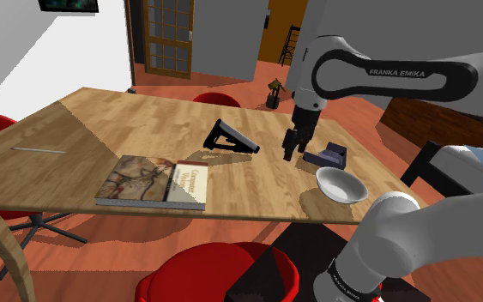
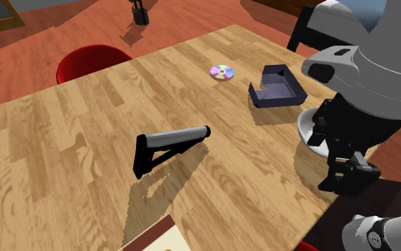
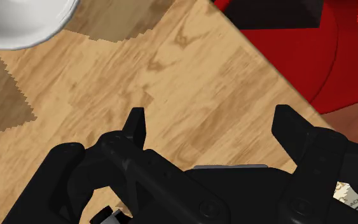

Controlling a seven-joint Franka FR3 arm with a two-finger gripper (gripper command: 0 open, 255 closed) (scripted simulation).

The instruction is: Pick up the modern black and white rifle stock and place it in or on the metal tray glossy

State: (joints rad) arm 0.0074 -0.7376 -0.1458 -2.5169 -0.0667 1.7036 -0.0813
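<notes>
- Stock lies on the counter, toward the shoulder view's left of the pincer; the tray sits just right.
- Second exterior view: its long axis runs left-right, pincer well apart rightward.
- Wrist view: pincer wide, empty.

Wood-grain table, matt blk stock, smooth wht bowl

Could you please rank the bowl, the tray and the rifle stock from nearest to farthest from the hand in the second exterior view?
1. The bowl, right beside the hand, partly behind it.
2. The tray, beyond the bowl, toward the view's top.
3. The rifle stock, mid-table, far toward the view's left.
</notes>
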